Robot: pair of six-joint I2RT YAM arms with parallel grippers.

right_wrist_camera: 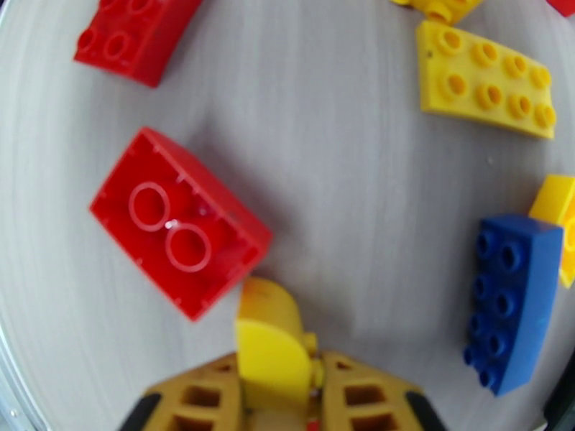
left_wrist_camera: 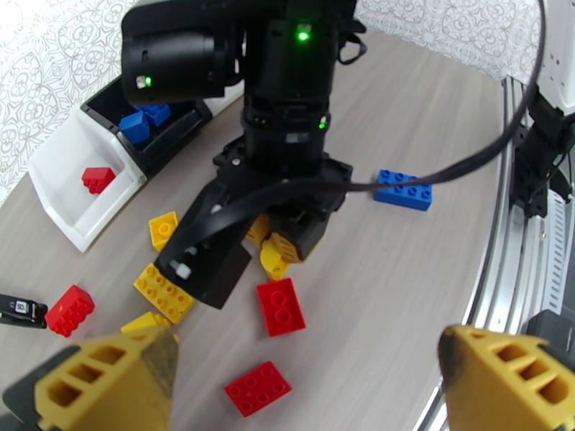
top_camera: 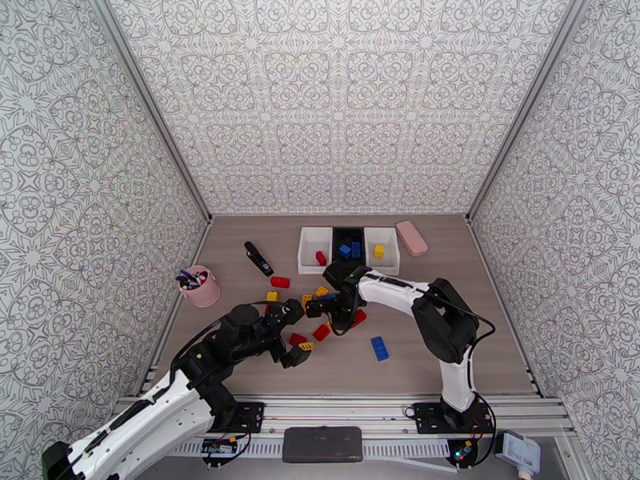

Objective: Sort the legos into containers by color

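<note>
My right gripper [right_wrist_camera: 279,371] is shut on a small rounded yellow lego [right_wrist_camera: 264,328] just above the table. An upside-down red lego [right_wrist_camera: 180,220] lies to its left and a blue lego [right_wrist_camera: 514,299] to its right. In the left wrist view the right gripper [left_wrist_camera: 277,256] stands over the scattered legos, with the same yellow lego [left_wrist_camera: 272,261] between its fingers. My left gripper [left_wrist_camera: 309,382] hangs open near a red lego [left_wrist_camera: 257,388]. At the back stand three containers: a white tray [top_camera: 307,251] with a red brick, a black tray [top_camera: 349,234] with blue bricks, and a white tray [top_camera: 390,251] with a yellow brick.
A pink cup with pens [top_camera: 199,288] stands at the left, a black bar [top_camera: 258,258] behind the pile, and a pink block [top_camera: 411,238] right of the trays. A lone blue lego [top_camera: 379,348] lies toward the front right. Patterned walls enclose the table.
</note>
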